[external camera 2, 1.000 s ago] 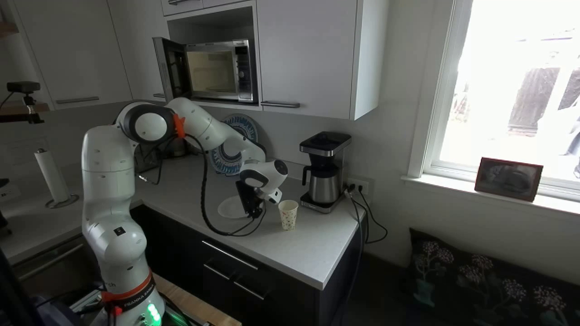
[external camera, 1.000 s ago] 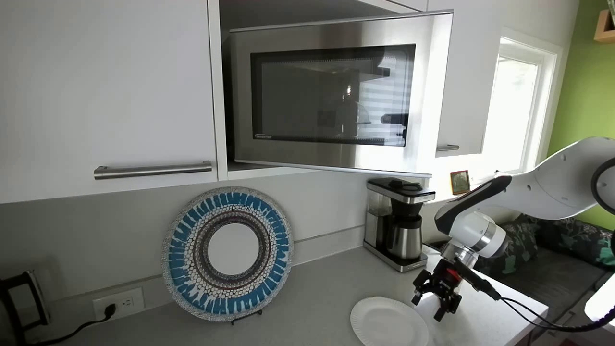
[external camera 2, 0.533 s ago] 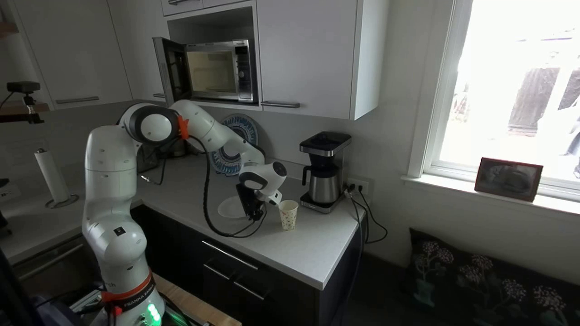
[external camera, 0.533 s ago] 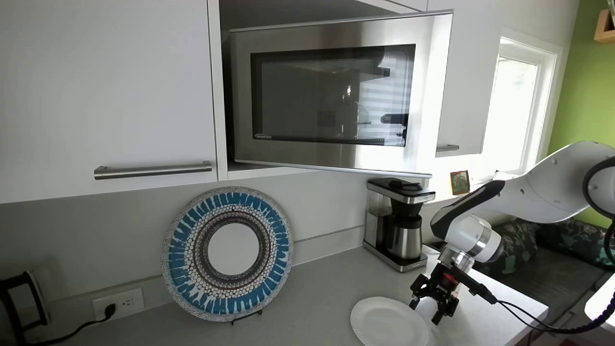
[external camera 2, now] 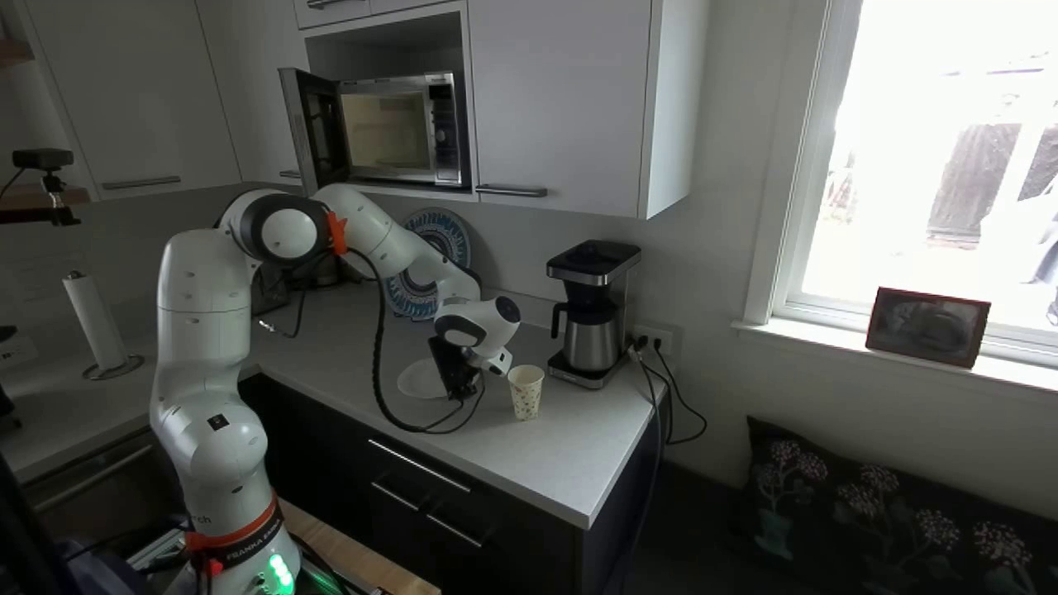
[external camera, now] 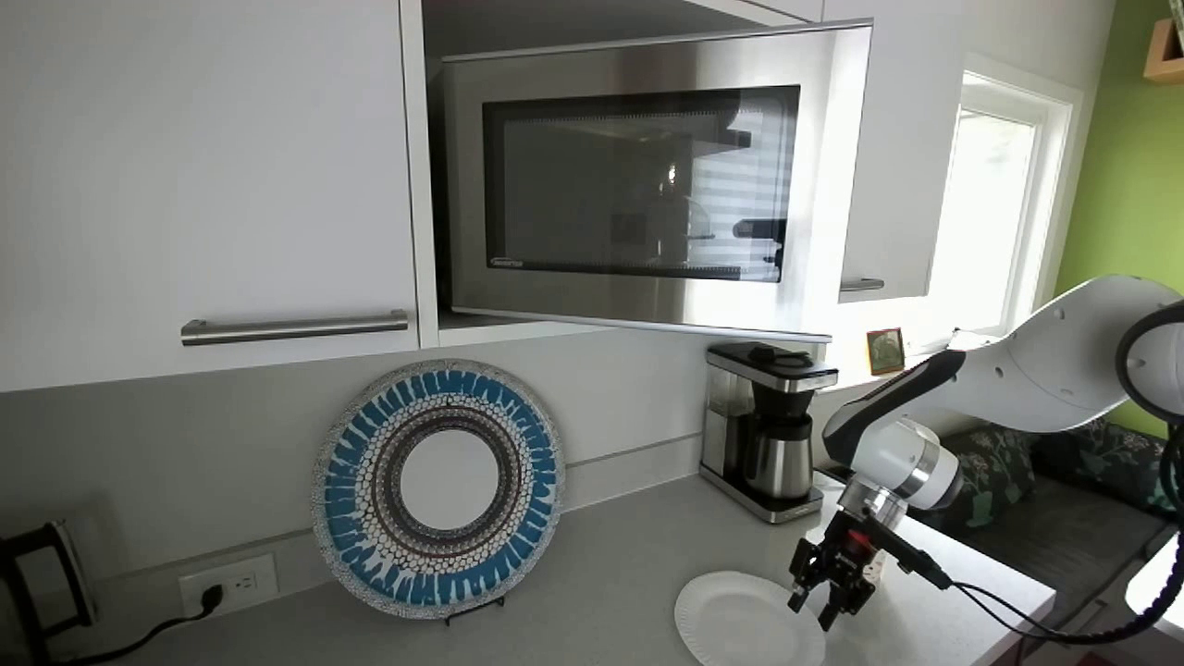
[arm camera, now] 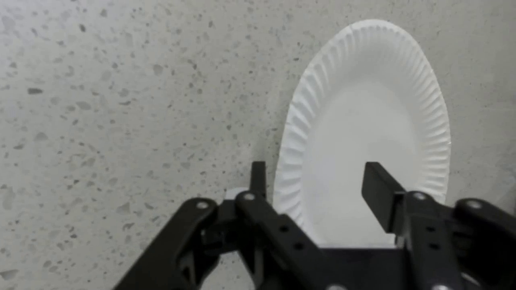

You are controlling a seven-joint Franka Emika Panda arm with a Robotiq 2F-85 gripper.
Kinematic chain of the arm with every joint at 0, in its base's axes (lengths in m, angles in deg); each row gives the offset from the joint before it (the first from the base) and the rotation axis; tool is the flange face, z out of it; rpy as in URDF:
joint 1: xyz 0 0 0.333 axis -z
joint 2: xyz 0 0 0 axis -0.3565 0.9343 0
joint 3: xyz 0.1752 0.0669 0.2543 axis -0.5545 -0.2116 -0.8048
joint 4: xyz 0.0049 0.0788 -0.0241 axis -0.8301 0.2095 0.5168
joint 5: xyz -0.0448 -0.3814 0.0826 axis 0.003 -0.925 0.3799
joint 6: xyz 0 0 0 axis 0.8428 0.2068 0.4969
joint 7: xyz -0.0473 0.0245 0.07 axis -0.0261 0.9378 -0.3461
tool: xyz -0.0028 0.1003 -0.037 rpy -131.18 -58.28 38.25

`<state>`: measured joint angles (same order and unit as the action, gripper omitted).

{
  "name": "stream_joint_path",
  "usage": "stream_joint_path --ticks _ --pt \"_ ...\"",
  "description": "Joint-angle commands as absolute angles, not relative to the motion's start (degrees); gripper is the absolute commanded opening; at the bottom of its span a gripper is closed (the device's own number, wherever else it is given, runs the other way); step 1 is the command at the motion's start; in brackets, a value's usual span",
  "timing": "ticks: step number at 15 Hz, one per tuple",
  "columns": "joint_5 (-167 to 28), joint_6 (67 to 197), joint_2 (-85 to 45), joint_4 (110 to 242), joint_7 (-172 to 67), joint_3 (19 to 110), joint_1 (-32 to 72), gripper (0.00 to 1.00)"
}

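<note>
Jaws partly open, closing; gap shows clearly from wrist. My gripper (arm camera: 316,181) hangs low over the speckled counter (arm camera: 141,121), tilted down at the paper plate (arm camera: 358,121). Wrist view: 1 fingertip (arm camera: 258,177) shows just outside plate's rim, the opp. one vs. its flat middle, so rim runs betw. them as seen. Contact w/ plate: can't tell. Plate white, fluted edge, lying flat on counter, lower end partly hidden by me in that view.

Patterned paper cup (external camera 2: 526,392) upright on counter nr. my wrist, best seen in an exterior view. Coffee maker (external camera 2: 588,291) farther back, steel carafe (external camera 2: 590,340) in it, both exterior views. Microwave (external camera 2: 397,128) up in the cabinetry (external camera 2: 570,99), its door (external camera: 638,185) swung out. Blue-&-wht. round disc (external camera: 450,479) propped upright on counter, pale centre. Pic. frame (external camera 2: 927,326) on window sill (external camera 2: 818,336), dk. floral cushion (external camera 2: 893,512) below. Black cable (external camera 2: 378,355) loops beside my arm (external camera 2: 202,277).
</note>
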<state>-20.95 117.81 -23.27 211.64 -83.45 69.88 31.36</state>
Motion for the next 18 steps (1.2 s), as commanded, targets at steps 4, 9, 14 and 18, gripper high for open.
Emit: stream_joint_path --ticks 4,9,14,18 --pt "-20.7 118.1 -22.5 211.7 -84.9 68.9 32.4 0.08" --pt "-20.3 117.5 -22.2 211.3 -85.8 68.8 32.8 0.00" --pt "-20.9 117.8 -22.9 211.7 -87.0 68.7 32.8 0.29" --pt "-20.1 117.7 -22.7 211.3 -89.3 68.0 32.6 0.54"
